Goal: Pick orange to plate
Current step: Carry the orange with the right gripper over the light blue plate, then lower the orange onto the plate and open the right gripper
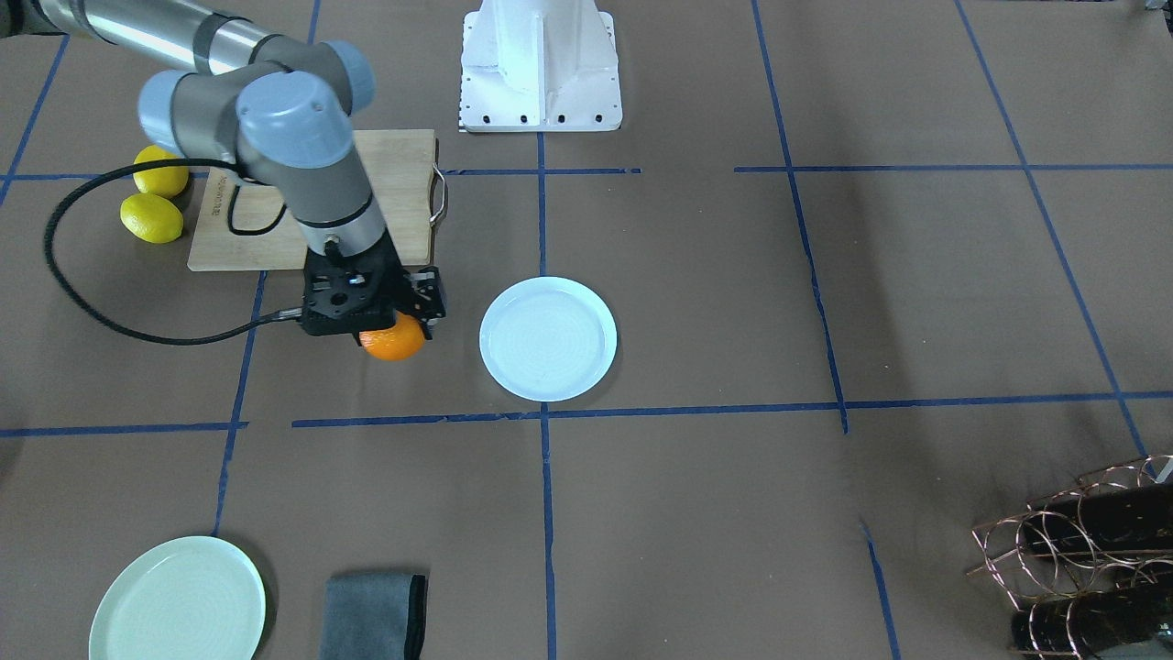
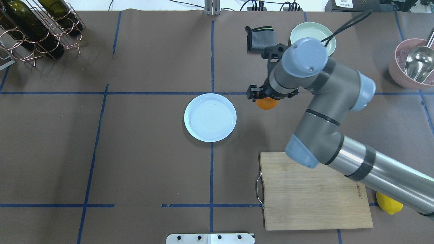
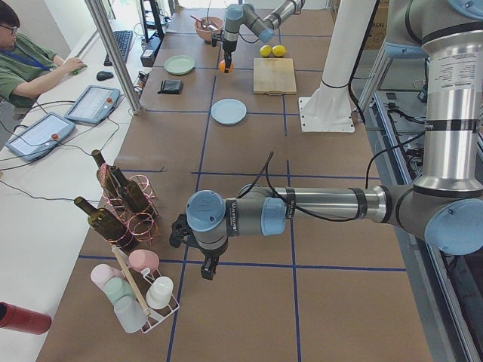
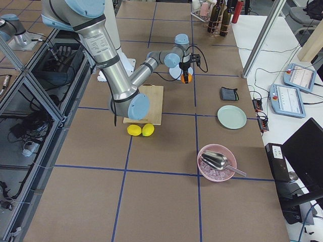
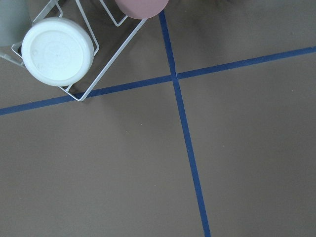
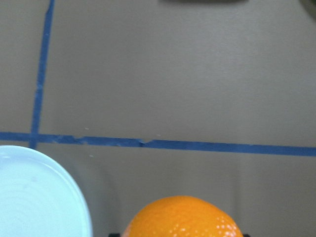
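The orange (image 1: 394,340) sits between the fingers of my right gripper (image 1: 392,330), which is shut on it; only its lower half shows under the black gripper body. From overhead the orange (image 2: 266,103) is just to the right of the white bluish plate (image 2: 210,117), apart from its rim. In the right wrist view the orange (image 6: 182,217) fills the bottom edge and the plate (image 6: 34,197) lies at lower left. My left gripper (image 3: 202,265) hangs far off over bare table near the cup rack; whether it is open or shut I cannot tell.
A wooden cutting board (image 2: 315,193) lies under the right arm, with two lemons (image 1: 151,217) beside it. A mint-green plate (image 2: 313,34), a grey cloth (image 2: 260,38) and a pink bowl with a scoop (image 2: 412,64) stand at the back right. A bottle rack (image 2: 37,30) is back left.
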`<control>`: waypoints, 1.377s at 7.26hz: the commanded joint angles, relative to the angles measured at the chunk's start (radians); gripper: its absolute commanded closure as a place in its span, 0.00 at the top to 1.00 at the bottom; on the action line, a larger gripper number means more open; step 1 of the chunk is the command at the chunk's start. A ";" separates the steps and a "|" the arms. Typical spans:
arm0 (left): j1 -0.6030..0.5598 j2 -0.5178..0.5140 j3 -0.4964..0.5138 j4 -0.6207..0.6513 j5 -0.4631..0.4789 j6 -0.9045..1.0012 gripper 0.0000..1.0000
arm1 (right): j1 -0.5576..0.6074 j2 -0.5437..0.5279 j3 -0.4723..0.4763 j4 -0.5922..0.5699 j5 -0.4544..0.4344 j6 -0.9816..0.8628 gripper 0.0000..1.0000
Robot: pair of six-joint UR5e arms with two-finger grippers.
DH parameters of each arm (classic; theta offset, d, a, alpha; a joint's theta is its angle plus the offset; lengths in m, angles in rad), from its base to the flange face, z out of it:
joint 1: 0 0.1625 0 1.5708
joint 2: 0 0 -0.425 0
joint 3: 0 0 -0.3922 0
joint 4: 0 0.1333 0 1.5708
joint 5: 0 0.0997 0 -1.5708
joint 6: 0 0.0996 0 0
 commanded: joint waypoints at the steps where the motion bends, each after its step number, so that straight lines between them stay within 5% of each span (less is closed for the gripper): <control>1: 0.000 0.000 -0.002 0.000 0.000 -0.001 1.00 | -0.106 0.215 -0.191 -0.020 -0.106 0.163 0.00; 3: 0.000 0.002 -0.003 0.000 0.000 -0.001 1.00 | -0.173 0.254 -0.259 -0.017 -0.185 0.202 0.00; 7: -0.001 0.003 -0.003 0.000 0.000 0.001 1.00 | -0.192 0.251 -0.304 -0.016 -0.210 0.216 0.00; 9: -0.001 0.003 -0.003 0.000 0.002 -0.001 1.00 | -0.192 0.256 -0.311 -0.016 -0.212 0.214 1.00; 10: -0.001 0.003 -0.003 0.001 0.002 -0.001 1.00 | -0.192 0.257 -0.311 -0.014 -0.212 0.210 1.00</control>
